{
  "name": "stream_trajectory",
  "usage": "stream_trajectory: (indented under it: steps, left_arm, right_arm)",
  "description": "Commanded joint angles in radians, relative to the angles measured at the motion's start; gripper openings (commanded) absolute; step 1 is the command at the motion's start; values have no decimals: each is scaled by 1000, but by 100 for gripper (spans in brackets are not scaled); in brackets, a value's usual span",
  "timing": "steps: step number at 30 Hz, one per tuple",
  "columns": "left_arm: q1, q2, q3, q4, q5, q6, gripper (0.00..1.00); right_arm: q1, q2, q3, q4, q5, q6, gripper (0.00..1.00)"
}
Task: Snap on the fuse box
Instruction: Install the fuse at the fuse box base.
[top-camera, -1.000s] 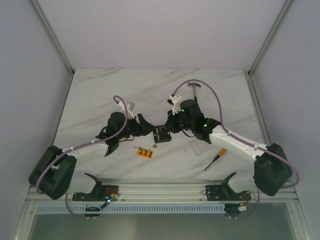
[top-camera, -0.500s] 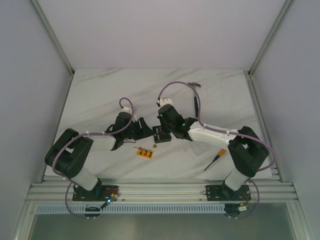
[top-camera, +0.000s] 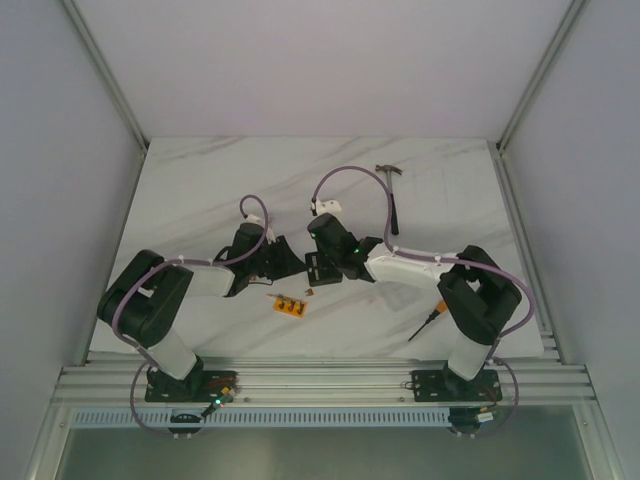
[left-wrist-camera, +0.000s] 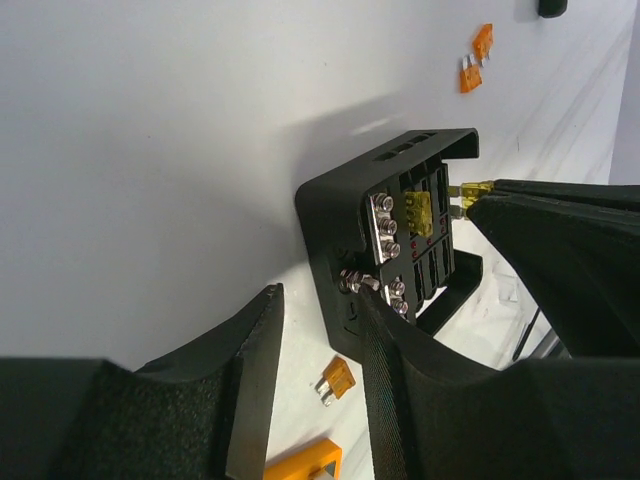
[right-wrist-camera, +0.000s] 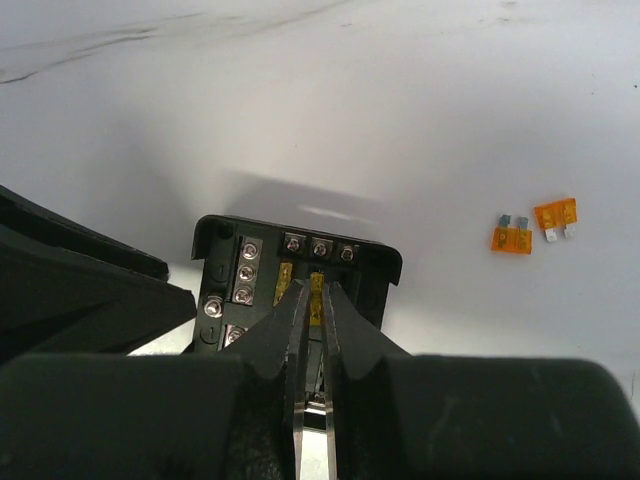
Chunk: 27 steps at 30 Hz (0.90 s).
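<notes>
Top external: fuse box (top-camera: 322, 268) is seen lying on the table (top-camera: 200, 190) near its middle, between the two grippers. Left gripper (left-wrist-camera: 320, 295) is set astride one side of the box, fingers (left-wrist-camera: 255, 360) spread. One finger is laid against the box wall; a strip of table is visible between the other and the box, so no clamp yet. Likely purpose: the box is braced so it can't slide under a push. Right gripper (right-wrist-camera: 314, 290) is pressed together on a yellow fuse (right-wrist-camera: 317, 305), held blades-down over a slot, presumably for seating. Slotted face is turned up. Outline is near square, so no clear long axis. Slots are seen running straight away from the right wrist camera. Two loose fuses (right-wrist-camera: 510, 238) are left close together.
</notes>
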<state>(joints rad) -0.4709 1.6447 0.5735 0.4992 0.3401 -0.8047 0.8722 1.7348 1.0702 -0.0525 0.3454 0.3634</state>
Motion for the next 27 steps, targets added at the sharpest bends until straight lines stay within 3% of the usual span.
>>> stream_trajectory:
  steps: [1,27]
  left_arm:
    - [6,19,29,-35,0,-7,44]
    - [5,42,23,-57,-15,-33,36]
  right_arm:
    - [8,23,37,29,43,28,0]
    - [21,53,30,0,83,83,0]
